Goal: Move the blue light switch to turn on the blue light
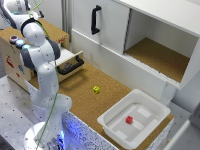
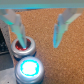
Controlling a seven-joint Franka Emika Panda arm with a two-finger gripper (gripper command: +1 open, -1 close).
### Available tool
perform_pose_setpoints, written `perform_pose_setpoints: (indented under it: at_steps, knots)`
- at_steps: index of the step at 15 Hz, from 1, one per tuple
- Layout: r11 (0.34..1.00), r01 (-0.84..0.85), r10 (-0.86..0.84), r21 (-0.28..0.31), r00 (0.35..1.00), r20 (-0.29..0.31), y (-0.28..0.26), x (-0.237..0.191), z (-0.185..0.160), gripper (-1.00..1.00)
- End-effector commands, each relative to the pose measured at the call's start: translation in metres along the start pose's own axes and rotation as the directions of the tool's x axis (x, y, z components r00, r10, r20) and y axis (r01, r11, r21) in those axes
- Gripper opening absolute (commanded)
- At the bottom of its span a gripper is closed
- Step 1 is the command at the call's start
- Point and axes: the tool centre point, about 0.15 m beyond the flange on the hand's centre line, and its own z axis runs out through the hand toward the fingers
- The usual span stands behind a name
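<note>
In the wrist view the blue light (image 2: 28, 68) is a round lamp with a pale rim, and its cap glows bright cyan. The alike red lamp (image 2: 23, 46) sits right beside it. My gripper (image 2: 39, 44) is open and empty above the cork top, with one fingertip (image 2: 21, 41) just over the red lamp. In the exterior view the two lamps, the blue light (image 1: 20, 43) and the red lamp (image 1: 13, 38), sit on the wooden box (image 1: 10, 62) at the exterior view's left. The arm hides my gripper there. No switch shows in either view.
An open drawer with a black handle (image 1: 71, 65) sticks out beside the arm. A yellow block (image 1: 96, 89) lies on the cork table. A white bin (image 1: 137, 107) holds a red block (image 1: 129, 120). A white cabinet with a black handle (image 1: 95, 20) and an open compartment (image 1: 160, 55) stands behind.
</note>
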Motion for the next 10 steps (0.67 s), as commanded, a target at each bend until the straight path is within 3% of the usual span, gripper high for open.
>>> perform_pose_setpoints:
  at_steps: [1,8,9,10]
  knots:
    - [0.999,-0.018,0.017,0.031,0.999,0.040,0.003,0.003,-0.010,1.00]
    - [0.999,-0.018,0.017,0.031,0.999,0.040,0.003,0.003,-0.010,1.00]
    - [1.000,-0.005,0.005,0.001,1.000,-0.002,0.001,0.000,-0.001,1.00]
    - [0.999,0.003,-0.002,-0.042,1.000,0.023,0.005,-0.007,0.001,1.00]
